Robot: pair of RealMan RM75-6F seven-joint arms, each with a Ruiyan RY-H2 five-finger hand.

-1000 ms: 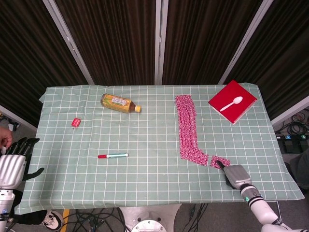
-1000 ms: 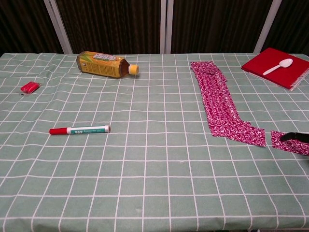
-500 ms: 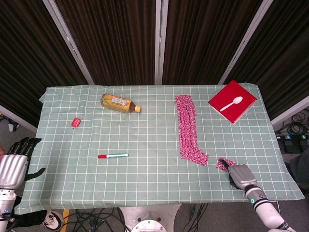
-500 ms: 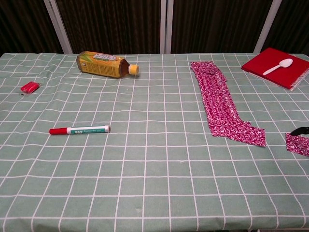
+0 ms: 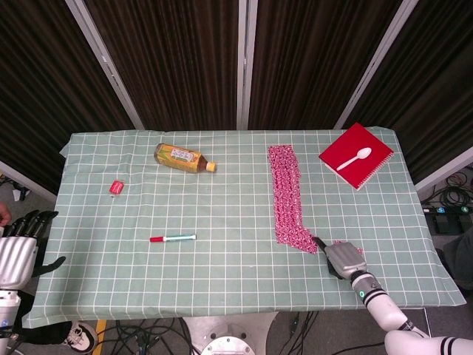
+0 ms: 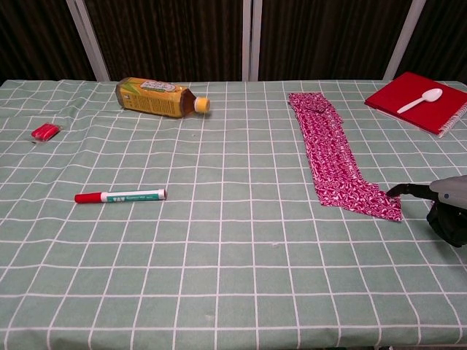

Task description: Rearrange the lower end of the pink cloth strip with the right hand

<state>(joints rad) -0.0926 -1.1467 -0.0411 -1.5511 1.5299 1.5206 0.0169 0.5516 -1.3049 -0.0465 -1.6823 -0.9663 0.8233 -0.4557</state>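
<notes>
The pink cloth strip (image 5: 287,194) (image 6: 328,149) runs lengthwise down the right half of the table. Its lower end spreads into a wider corner. My right hand (image 5: 340,259) (image 6: 446,205) lies on the table just right of that end. A dark fingertip (image 6: 398,191) touches the strip's lower right corner. In the head view a small fold of pink cloth (image 5: 357,251) shows at the hand's right side, lying on the table; the rest of it is hidden. My left hand (image 5: 18,248) hangs off the table's left edge, fingers apart and holding nothing.
A tea bottle (image 5: 183,157) (image 6: 157,97) lies at the back left. A red-capped marker (image 5: 173,238) (image 6: 120,196) lies left of centre and a small red object (image 5: 115,187) near the left edge. A red notebook (image 5: 373,164) with a white spoon (image 5: 355,157) sits at the back right.
My right hand has moved left toward the strip, leaving the separate pink piece behind. The gap between that piece and the strip remains. The left hand has barely shifted.
</notes>
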